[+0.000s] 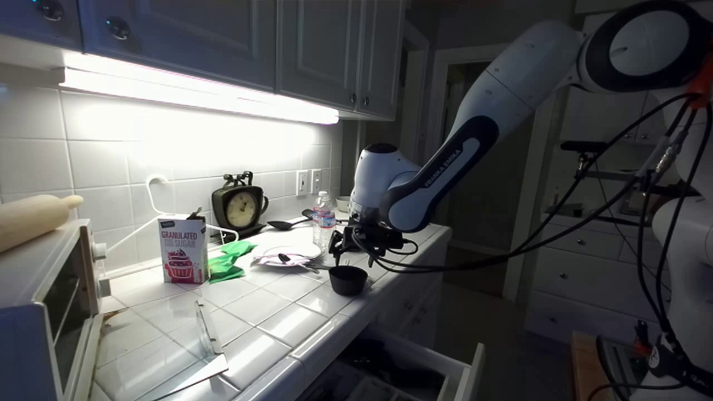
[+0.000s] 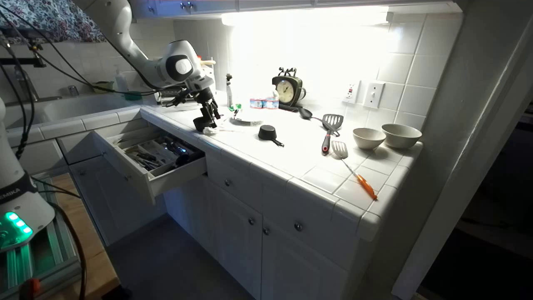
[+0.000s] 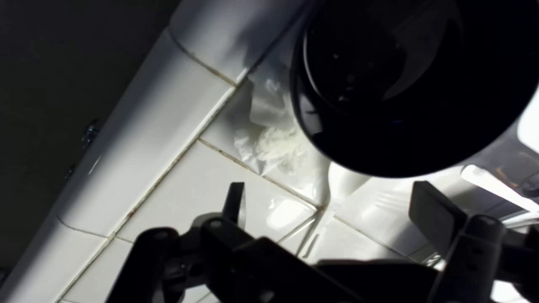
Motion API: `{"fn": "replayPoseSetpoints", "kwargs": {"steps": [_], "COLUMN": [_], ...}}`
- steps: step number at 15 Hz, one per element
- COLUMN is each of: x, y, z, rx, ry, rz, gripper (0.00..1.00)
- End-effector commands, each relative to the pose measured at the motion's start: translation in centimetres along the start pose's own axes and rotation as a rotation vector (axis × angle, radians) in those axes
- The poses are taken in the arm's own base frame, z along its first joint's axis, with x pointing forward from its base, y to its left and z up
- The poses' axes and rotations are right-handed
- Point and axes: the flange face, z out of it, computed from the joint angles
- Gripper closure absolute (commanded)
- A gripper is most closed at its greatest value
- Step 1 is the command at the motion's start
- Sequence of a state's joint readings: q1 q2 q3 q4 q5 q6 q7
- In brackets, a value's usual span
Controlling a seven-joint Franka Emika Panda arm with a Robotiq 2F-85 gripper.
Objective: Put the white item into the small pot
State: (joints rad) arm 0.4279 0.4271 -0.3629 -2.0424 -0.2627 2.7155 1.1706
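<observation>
By the right edge of the white tiled worktop (image 1: 264, 298), in an exterior view, sits a small round black pot (image 1: 348, 281). In the wrist view, the black gripper (image 3: 330, 198) is close to it, its jaws spread wide. A crumpled clear plastic bag (image 3: 278, 145) with white stuff inside lies just beside the pot.

Your arm (image 1: 518, 72) reaches out from its base (image 2: 35, 208), where green lights (image 2: 19, 223) glow in an exterior view. The elbow (image 1: 646, 44) stands high, and the forearm (image 1: 468, 146) slopes down to the wrist (image 1: 379, 172), bent so that the claw (image 3: 328, 198) points downward in both exterior views. In the wrist view you see its two fingers (image 3: 433, 219) spread, a wide gap between them.
</observation>
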Motion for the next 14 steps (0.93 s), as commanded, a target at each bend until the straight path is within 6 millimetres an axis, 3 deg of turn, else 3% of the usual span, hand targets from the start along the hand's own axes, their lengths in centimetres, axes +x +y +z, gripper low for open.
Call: {"fn": "replayPoseSetpoints", "kwargs": {"steps": [1,8,14], "x": [0.4,2.3,4.7], "y": [-0.5,0.0,2.9], "z": [0.1,-1.8,-5.7], "rx": [-0.044,-0.047,-0.099], "ry": [-0.005,-0.022,-0.142], "rz": [0.007,0.016,-0.326], "gripper": [0.0,0.0,0.0]}}
